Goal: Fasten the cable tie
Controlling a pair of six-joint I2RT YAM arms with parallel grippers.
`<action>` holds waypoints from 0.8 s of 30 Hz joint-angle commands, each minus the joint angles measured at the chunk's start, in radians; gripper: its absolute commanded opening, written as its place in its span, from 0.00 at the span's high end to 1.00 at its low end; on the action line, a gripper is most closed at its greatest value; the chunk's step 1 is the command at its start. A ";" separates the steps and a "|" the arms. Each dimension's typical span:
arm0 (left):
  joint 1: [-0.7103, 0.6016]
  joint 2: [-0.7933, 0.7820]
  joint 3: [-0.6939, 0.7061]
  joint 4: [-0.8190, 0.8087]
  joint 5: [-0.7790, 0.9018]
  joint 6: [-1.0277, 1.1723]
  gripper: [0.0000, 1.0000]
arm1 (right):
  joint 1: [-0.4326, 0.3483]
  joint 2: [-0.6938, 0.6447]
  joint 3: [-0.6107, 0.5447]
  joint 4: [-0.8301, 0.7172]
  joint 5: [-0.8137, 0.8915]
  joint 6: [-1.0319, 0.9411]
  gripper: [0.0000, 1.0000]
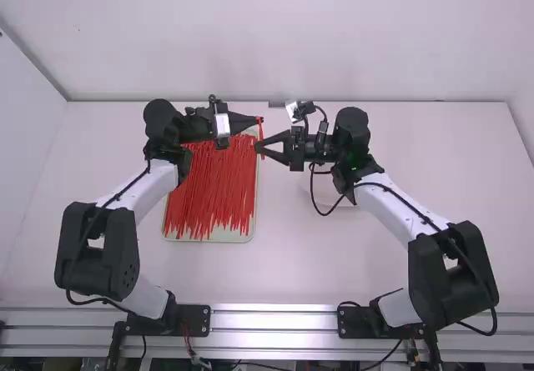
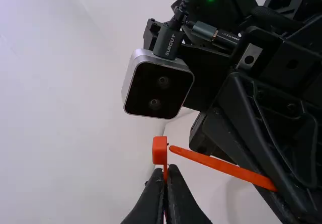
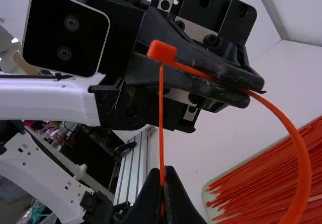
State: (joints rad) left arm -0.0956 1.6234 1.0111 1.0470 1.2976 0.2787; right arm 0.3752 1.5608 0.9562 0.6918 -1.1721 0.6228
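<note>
In the upper middle of the high view, the orange cable tie (image 1: 262, 140) ran up and down the frame, bent in a loop, with its square head on top. The right gripper (image 1: 257, 147) was closed on its thin tail. The left gripper (image 1: 257, 122) was closed beside the head. To the left, a tray (image 1: 209, 239) of red ties lay on the white table (image 1: 467, 162).
</note>
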 commanded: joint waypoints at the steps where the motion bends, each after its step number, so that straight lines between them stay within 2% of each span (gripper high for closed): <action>1: -0.002 0.000 -0.005 0.005 -0.004 0.007 0.98 | 0.006 -0.024 0.025 0.003 -0.009 0.002 1.00; 14: -0.007 0.000 -0.006 -0.014 0.053 0.059 0.98 | 0.006 -0.024 0.026 0.013 -0.001 0.003 1.00; 21: -0.025 0.000 -0.006 -0.026 0.058 0.051 0.98 | 0.005 -0.024 0.026 0.094 -0.001 0.056 1.00; 24: -0.029 0.000 -0.006 -0.024 0.112 0.076 0.98 | 0.005 -0.024 0.026 0.125 -0.001 0.063 1.00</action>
State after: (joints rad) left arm -0.1150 1.6234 1.0115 1.0183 1.3529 0.3340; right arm 0.3786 1.5612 0.9562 0.8051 -1.1732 0.6704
